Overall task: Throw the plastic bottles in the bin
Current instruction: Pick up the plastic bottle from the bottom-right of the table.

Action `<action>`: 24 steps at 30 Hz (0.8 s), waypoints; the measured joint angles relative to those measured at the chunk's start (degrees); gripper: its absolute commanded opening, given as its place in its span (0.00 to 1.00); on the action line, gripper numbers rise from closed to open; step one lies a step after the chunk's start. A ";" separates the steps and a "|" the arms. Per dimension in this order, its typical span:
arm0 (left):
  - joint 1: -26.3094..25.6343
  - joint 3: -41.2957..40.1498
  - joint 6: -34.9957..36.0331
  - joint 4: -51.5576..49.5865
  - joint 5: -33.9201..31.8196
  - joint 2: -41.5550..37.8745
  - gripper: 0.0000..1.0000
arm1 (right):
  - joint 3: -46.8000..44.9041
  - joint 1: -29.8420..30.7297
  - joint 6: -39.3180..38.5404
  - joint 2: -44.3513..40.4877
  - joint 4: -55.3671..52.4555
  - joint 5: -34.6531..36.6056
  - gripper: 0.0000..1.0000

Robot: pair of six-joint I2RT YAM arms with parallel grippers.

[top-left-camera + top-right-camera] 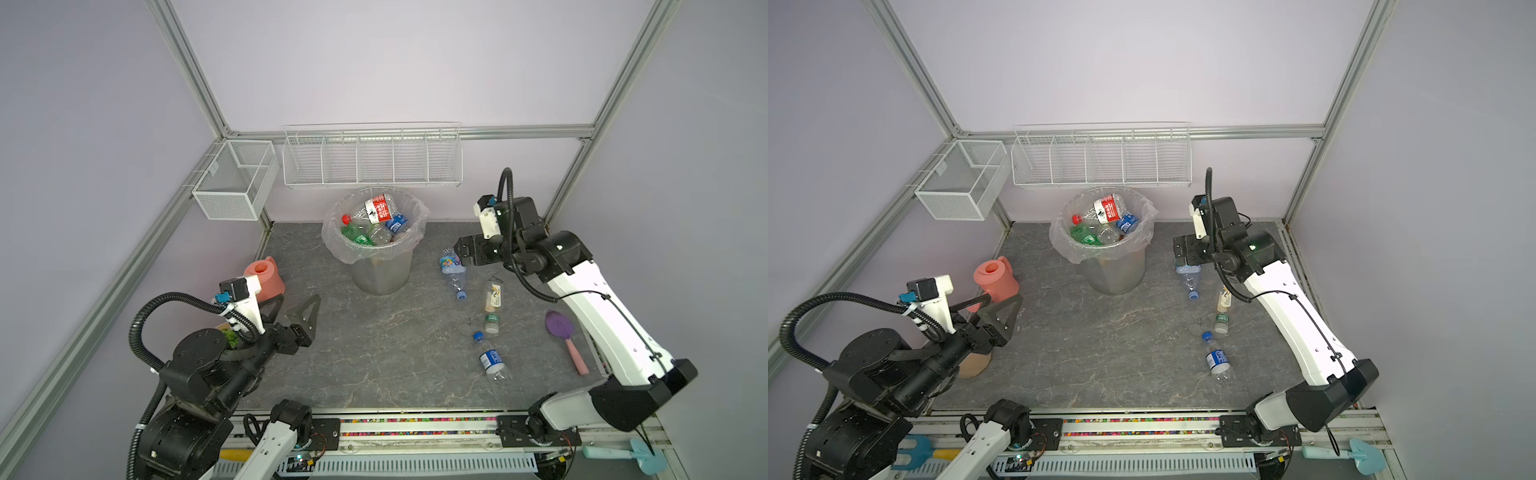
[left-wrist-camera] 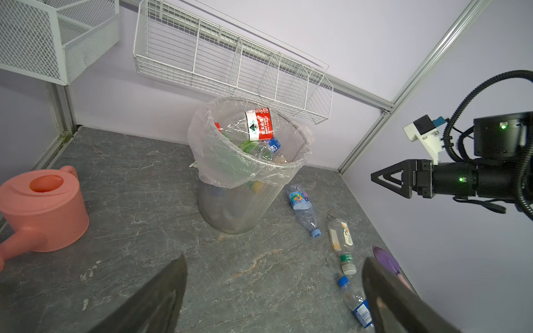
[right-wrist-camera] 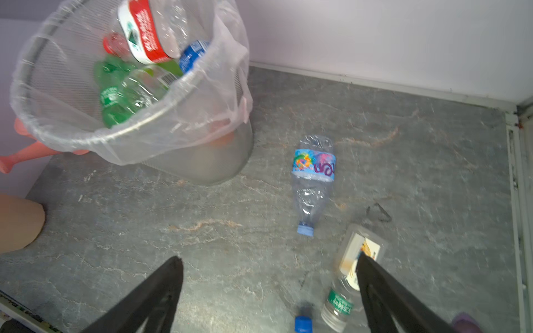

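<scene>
**Jaws wide, nothing held**

Right gripper [image 3: 269, 259]: spread wide, pinches nothing; hangs over the grey table [image 3: 202, 230] just right of the bin [image 1: 378, 276]. Left gripper [image 2: 274, 258]: spread too, empty, near the pink watering can [image 1: 268, 276].

Closest to the right gripper: crushed clear bottle [image 3: 313, 184], colourful blue label, pale blue cap, lies on its side beside the bin. Further out: clear bottle with white-and-yellow label [image 1: 493, 296], end to end with a green-labelled, white-capped piece [image 1: 491, 322]; cannot tell whether one bottle or two. Then a blue-labelled bottle [image 1: 490, 359], blue cap, lying apart.

Bin itself: grey mesh, clear bag over the rim, near the back wall. Holds a red-labelled bottle [image 1: 379, 209], a green one [image 1: 353, 235], a blue-labelled one [image 1: 397, 223].
</scene>
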 measured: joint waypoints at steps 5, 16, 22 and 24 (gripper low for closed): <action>0.00 -0.02 0.57 0.94 3.34 1.11 0.92 | -8.39 -1.40 2.89 -8.46 0.00 0.79 0.94; -5.14 -7.02 -5.22 8.52 10.51 6.97 0.88 | -20.31 -5.25 9.42 -23.82 -4.28 3.76 0.89; -21.31 -7.67 -7.02 12.13 3.10 11.87 0.88 | -21.24 -6.99 11.17 -24.98 -5.51 3.72 0.89; -26.12 -7.69 -7.37 13.46 0.57 14.32 0.88 | -21.57 -7.23 11.63 -24.92 -5.55 3.74 0.89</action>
